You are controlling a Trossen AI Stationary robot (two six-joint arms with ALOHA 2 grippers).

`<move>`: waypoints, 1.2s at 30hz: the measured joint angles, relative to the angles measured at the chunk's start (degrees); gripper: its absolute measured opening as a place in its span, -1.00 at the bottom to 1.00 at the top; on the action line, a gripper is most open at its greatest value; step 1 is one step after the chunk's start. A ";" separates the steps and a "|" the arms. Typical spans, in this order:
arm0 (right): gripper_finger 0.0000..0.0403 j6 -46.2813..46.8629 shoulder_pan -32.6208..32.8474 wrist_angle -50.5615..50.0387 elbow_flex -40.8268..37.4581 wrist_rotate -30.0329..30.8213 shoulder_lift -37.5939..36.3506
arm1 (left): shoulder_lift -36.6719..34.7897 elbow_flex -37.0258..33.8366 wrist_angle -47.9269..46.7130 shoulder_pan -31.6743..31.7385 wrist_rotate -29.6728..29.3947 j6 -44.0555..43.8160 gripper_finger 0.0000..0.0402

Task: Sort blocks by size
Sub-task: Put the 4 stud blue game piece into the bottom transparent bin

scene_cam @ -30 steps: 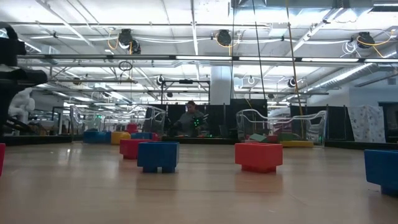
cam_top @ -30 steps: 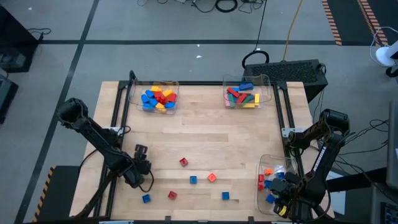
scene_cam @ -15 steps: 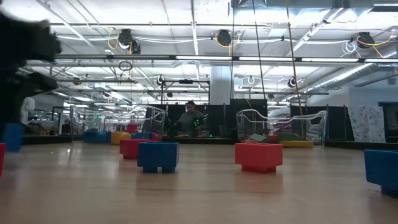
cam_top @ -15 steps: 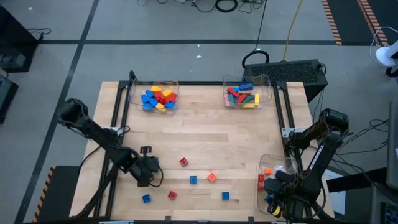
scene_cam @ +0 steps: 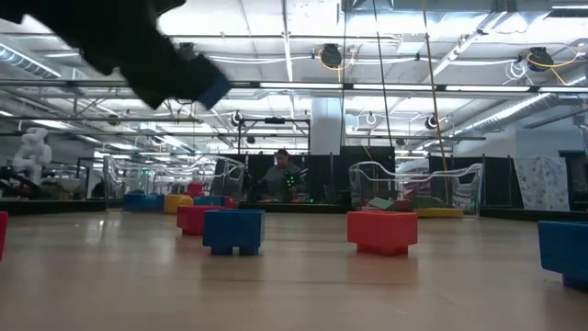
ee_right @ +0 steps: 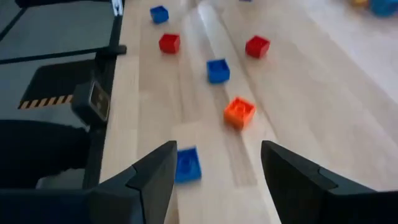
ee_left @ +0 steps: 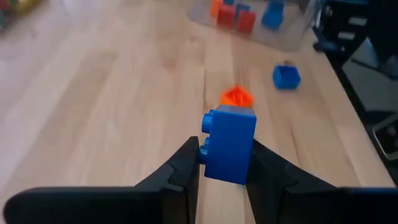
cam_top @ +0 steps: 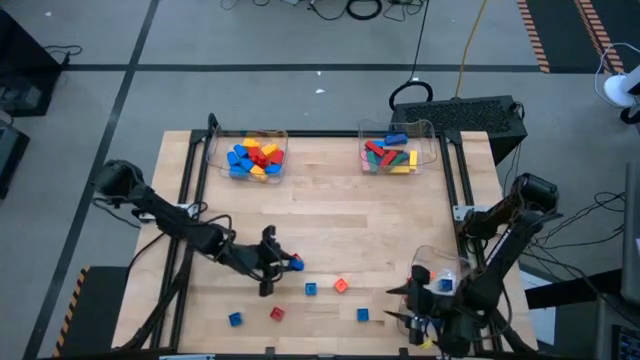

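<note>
My left gripper [cam_top: 278, 265] is shut on a blue block [ee_left: 229, 146], held above the table's middle beside a red block [cam_top: 296, 262]; the blue block also shows high in the low view [scene_cam: 213, 90]. My right gripper [cam_top: 398, 305] is open and empty at the near right, pointing toward the table's left. Loose small blocks lie on the near part of the table: blue ones [cam_top: 311, 289] [cam_top: 362, 314] [cam_top: 234, 319], a red one [cam_top: 277, 313] and an orange one [cam_top: 340, 286]. The right wrist view shows the nearest blue block [ee_right: 186, 165] and the orange block [ee_right: 239, 112] ahead of my right gripper [ee_right: 217, 149]. My left gripper pinches the blue block by two opposite sides [ee_left: 247, 155] between its two fingers. The fingers come from the table's left, pointing toward its right. The block is lifted clear of the table, with a stud [ee_left: 206, 124] facing sideways.
A clear tray [cam_top: 455, 268] with small orange, red and blue blocks [ee_left: 245, 18] stands at the near right, by my right arm. Two clear trays stand at the far edge, one with blue, red and yellow blocks [cam_top: 255, 157] and one with longer bars [cam_top: 392, 155].
My left gripper has gone toward the table's right edge with the blue block, up to the red block at the middle. My right gripper has come out from over the near right tray toward the table's left.
</note>
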 joint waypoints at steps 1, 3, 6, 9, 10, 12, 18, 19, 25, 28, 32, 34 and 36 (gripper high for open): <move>0.08 -1.56 -0.73 0.98 0.00 0.07 0.00 | 0.70 0.50 1.01 0.60 -0.07 1.02 -0.51; 0.08 -4.61 -2.27 2.61 0.00 0.08 0.00 | 2.78 2.23 1.54 1.68 -0.07 2.15 -0.51; 0.08 -8.94 -4.77 4.96 0.00 0.34 0.00 | 7.44 5.91 1.68 3.23 -0.11 4.49 -0.51; 0.08 -14.06 -7.63 7.97 0.00 0.41 0.02 | 12.61 10.78 1.66 4.59 -0.81 6.66 -0.50; 0.08 -15.51 -8.55 8.79 0.00 0.41 0.02 | 14.25 12.67 1.97 5.01 -0.81 7.51 -0.50; 0.08 -18.33 -10.37 10.76 0.00 0.39 0.02 | 17.09 16.09 2.03 5.52 -0.81 9.13 -0.50; 0.08 -25.88 -13.58 14.52 0.02 0.38 0.02 | 23.49 25.25 3.68 6.15 1.39 13.15 -0.50; 0.08 -27.25 -13.95 15.37 0.02 0.31 0.02 | 24.09 26.12 3.38 6.21 1.64 13.56 -0.50; 0.08 -31.99 -15.62 17.71 0.02 0.10 0.02 | 26.73 29.81 3.75 6.62 2.64 13.88 -0.50; 0.08 -33.46 -16.56 18.48 0.07 -0.23 0.02 | 26.84 29.92 4.98 6.80 2.71 14.27 -0.50; 0.08 -34.39 -17.82 18.76 0.04 -2.89 0.02 | 26.84 30.04 7.72 6.87 2.66 15.39 -0.50; 0.08 -34.50 -18.34 18.92 0.05 -3.67 0.00 | 26.86 30.03 8.70 6.84 2.82 15.47 -0.50; 0.07 -34.58 -18.70 18.85 0.05 -4.11 0.04 | 26.84 30.09 9.81 6.84 2.94 16.45 -0.50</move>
